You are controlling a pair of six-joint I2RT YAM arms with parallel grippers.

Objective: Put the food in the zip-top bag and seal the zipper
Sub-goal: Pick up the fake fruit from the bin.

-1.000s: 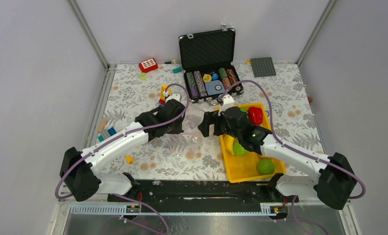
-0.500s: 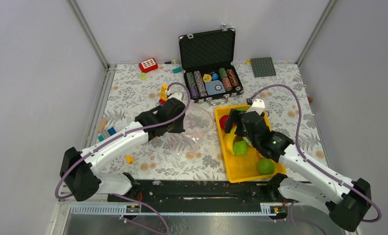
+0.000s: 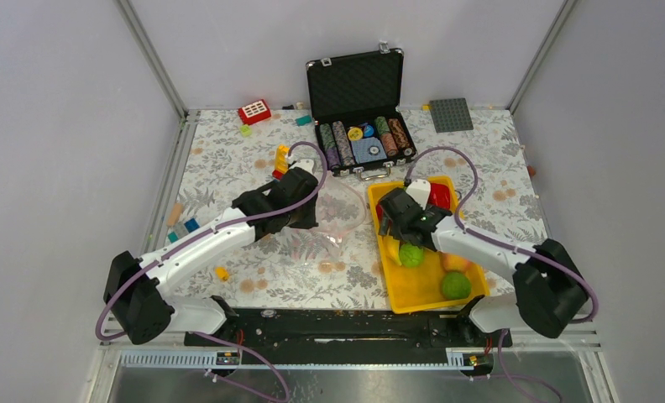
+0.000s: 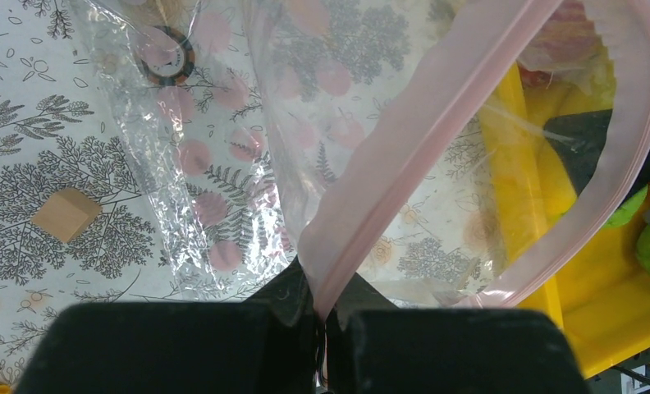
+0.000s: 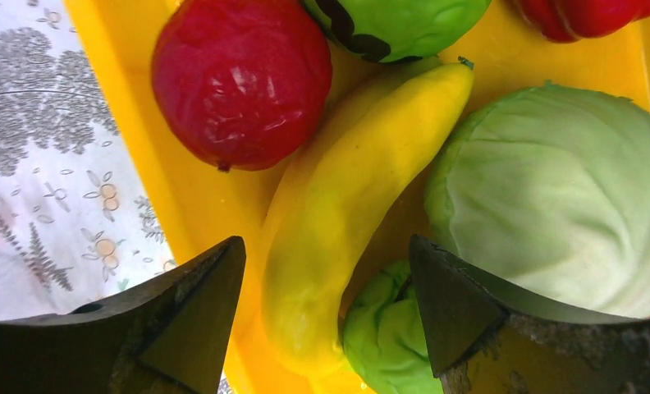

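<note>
- We see the right gripper (image 5: 326, 283) spread open over the yellow tray (image 5: 137, 115), one finger on either side of the banana (image 5: 346, 197).
- In that tray, a red fruit (image 5: 240, 78) touches the banana, and a green cabbage (image 5: 560, 197) lies on its other side.
- Our left gripper (image 4: 322, 316) pinches the zipper (image 4: 437, 123) just outside the tray.
- The zip-top bag (image 4: 223, 164) hangs with its mouth open beside the tray.

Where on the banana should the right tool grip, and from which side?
Across its middle, from above. The banana lies flat and slanted in the tray, the red fruit and the cabbage close on its sides; the open right tool straddles its narrow width there.
</note>
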